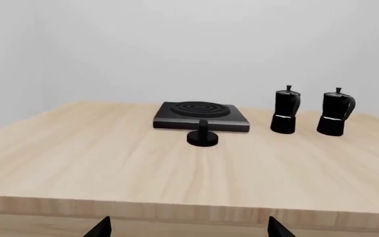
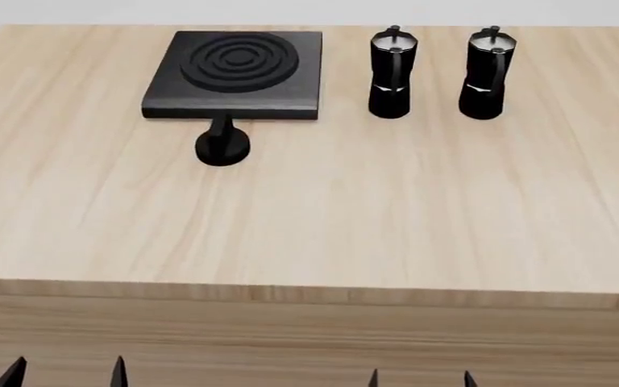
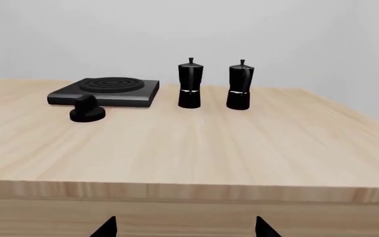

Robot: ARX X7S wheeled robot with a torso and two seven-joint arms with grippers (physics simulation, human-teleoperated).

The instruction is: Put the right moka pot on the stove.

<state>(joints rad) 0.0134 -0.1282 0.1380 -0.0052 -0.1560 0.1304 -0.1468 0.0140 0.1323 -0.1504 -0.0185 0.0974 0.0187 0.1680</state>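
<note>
The right moka pot (image 2: 486, 74) (image 1: 335, 113) (image 3: 240, 85) is glossy black and stands upright at the far right of the wooden table. An identical left moka pot (image 2: 392, 73) (image 1: 285, 110) (image 3: 189, 84) stands beside it. The stove (image 2: 236, 74) (image 1: 201, 116) (image 3: 107, 91), a flat black slab with concentric rings, lies at the far left of them. My left gripper (image 2: 65, 372) (image 1: 187, 228) and right gripper (image 2: 419, 378) (image 3: 184, 228) hover open in front of the table's near edge, far from the pots, with only their fingertips showing.
A small round black knob (image 2: 222, 143) (image 1: 203, 135) (image 3: 86, 109) stands on the table just in front of the stove. The light wooden table (image 2: 321, 218) has its front edge close to both grippers. A pale wall rises behind the table.
</note>
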